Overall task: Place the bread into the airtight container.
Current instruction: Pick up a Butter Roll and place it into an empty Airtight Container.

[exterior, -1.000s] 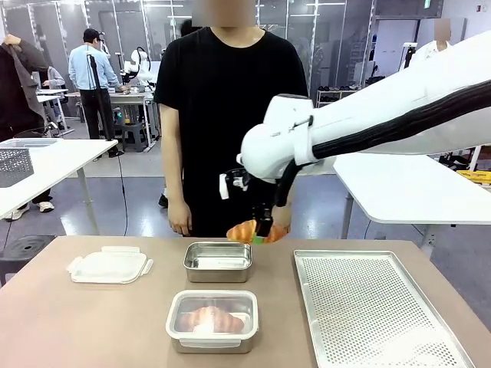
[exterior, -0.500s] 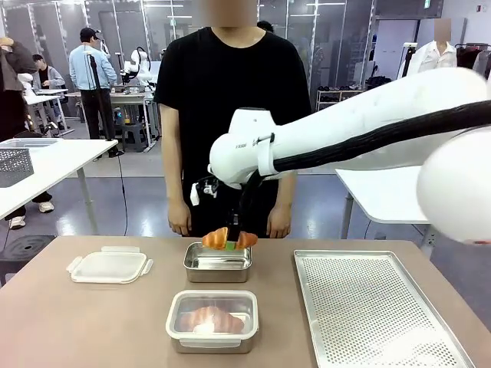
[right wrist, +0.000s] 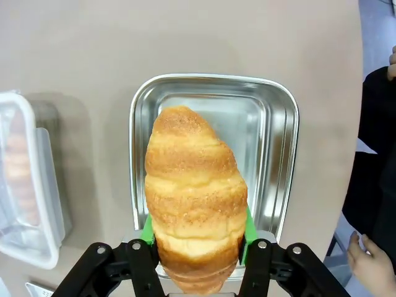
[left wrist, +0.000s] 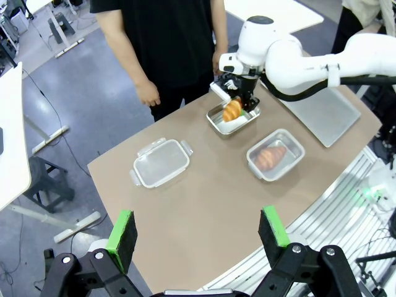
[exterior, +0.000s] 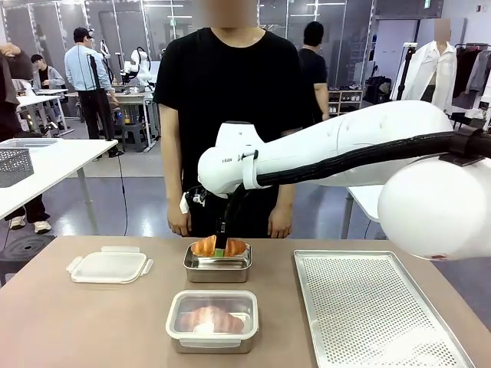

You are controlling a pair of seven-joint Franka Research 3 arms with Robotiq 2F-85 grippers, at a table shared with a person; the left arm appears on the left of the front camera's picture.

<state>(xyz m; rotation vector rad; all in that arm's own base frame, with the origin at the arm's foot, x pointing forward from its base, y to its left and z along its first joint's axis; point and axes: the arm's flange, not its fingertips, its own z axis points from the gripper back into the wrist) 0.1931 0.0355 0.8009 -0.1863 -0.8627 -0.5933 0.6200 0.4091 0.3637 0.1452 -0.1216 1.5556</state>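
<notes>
Brown table (exterior: pixel 84 322) with loose lid (exterior: pixel 110 265), open steel container (exterior: pixel 218 264), lidded container (exterior: pixel 212 321), perforated tray (exterior: pixel 376 310).

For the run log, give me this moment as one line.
right pincer: shut on croissant | position: over open steel container | left pincer: open | lidded container: holds croissant

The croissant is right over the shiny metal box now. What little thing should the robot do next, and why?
Probably let go. The right gripper holds the croissant between its green pads, low over the open metal container, whose bottom looks bare. Opening the jaws should drop the bread inside. The other container is lidded with a croissant in it, and a loose lid waits on the table.
</notes>
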